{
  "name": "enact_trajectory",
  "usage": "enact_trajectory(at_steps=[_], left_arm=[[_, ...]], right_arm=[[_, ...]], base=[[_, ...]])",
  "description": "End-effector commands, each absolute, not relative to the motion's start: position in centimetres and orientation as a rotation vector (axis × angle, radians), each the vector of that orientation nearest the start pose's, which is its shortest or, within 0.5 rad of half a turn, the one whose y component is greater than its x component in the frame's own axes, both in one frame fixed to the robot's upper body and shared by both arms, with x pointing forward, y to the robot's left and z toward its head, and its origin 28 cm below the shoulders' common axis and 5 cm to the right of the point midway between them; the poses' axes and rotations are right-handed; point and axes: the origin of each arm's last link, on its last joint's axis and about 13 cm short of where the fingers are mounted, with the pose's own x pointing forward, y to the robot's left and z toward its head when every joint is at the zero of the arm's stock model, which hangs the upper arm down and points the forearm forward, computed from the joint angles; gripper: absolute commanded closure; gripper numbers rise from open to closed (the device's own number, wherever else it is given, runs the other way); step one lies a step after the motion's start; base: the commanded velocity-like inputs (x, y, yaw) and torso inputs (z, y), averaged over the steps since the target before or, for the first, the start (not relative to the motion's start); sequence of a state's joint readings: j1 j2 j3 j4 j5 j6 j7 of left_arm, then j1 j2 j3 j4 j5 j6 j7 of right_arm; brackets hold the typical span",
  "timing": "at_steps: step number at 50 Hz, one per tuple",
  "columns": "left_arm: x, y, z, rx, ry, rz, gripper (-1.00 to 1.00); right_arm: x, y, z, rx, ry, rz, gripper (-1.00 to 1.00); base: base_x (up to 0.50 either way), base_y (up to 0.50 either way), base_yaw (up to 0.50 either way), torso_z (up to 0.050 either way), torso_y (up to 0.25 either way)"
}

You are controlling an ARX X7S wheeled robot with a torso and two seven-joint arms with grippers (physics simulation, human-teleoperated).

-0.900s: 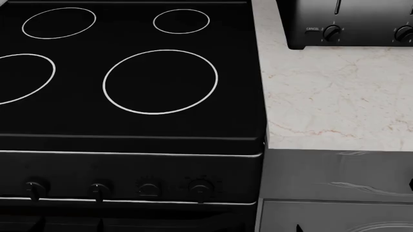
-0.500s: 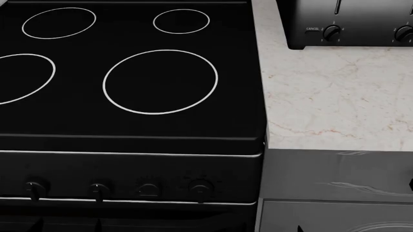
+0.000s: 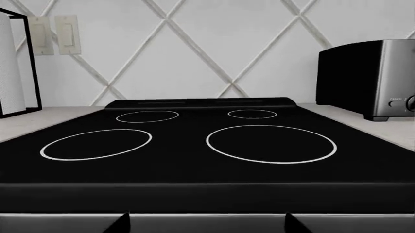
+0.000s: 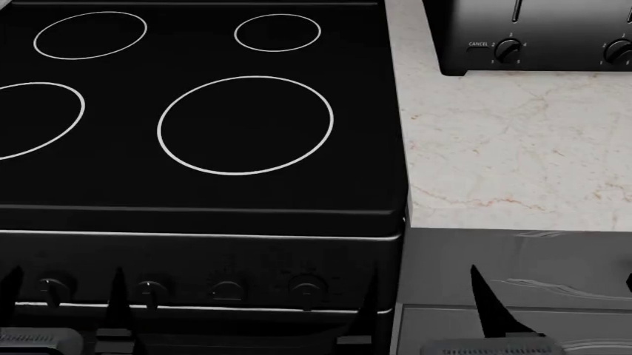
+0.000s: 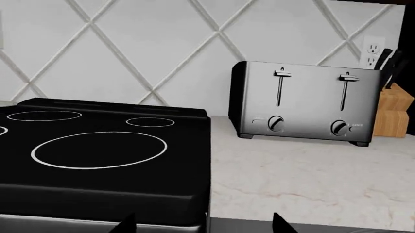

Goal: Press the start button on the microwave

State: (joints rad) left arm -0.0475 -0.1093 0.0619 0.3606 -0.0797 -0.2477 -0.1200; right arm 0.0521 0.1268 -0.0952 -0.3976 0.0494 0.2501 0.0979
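Observation:
The microwave and its start button are out of view in all frames. My left gripper (image 4: 64, 296) is open and empty, low in front of the stove's knob panel (image 4: 227, 290); in the left wrist view only its two dark fingertips (image 3: 120, 224) show, spread wide. My right gripper (image 4: 425, 303) is open and empty at the stove's front right corner, with its fingertips (image 5: 283, 224) spread wide in the right wrist view.
A black glass cooktop (image 4: 247, 126) fills the left and middle. A marble counter (image 4: 513, 148) lies to its right with a silver toaster (image 5: 304, 104) at the back. A knife block (image 5: 392, 109) stands beside the toaster. A black-framed holder (image 3: 16, 63) stands left of the stove.
Both grippers have risen into the bottom of the head view; before, they were below the frame. The stove, counter and toaster have not moved.

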Motion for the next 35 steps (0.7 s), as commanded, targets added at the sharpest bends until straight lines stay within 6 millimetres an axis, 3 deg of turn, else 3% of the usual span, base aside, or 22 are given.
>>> enact_trajectory(at_steps=[1,7,21,35], left_arm=[[23.1,21.3,12.6,0.034,-0.171,0.018,-1.0],[24.1,21.2,15.1,-0.011,-0.187,0.007,-1.0],[24.8,21.2,18.2,-0.024,-0.202,0.0,-1.0],[24.4,21.1,17.8,-0.029,-0.213,-0.005,-1.0]], right_arm=[[22.5,-10.6,13.4,-0.118,-0.258,0.051,-1.0],[22.9,-10.7,15.2,-0.111,-0.278,0.061,-1.0],[23.1,-10.6,17.4,-0.073,-0.331,0.076,-1.0],[23.1,-10.6,17.2,-0.052,-0.339,0.071,-1.0]], base=[[0.0,0.0,0.0,0.0,0.0],[0.0,0.0,0.0,0.0,0.0],[0.0,0.0,0.0,0.0,0.0],[0.46,0.09,0.0,0.0,0.0]])
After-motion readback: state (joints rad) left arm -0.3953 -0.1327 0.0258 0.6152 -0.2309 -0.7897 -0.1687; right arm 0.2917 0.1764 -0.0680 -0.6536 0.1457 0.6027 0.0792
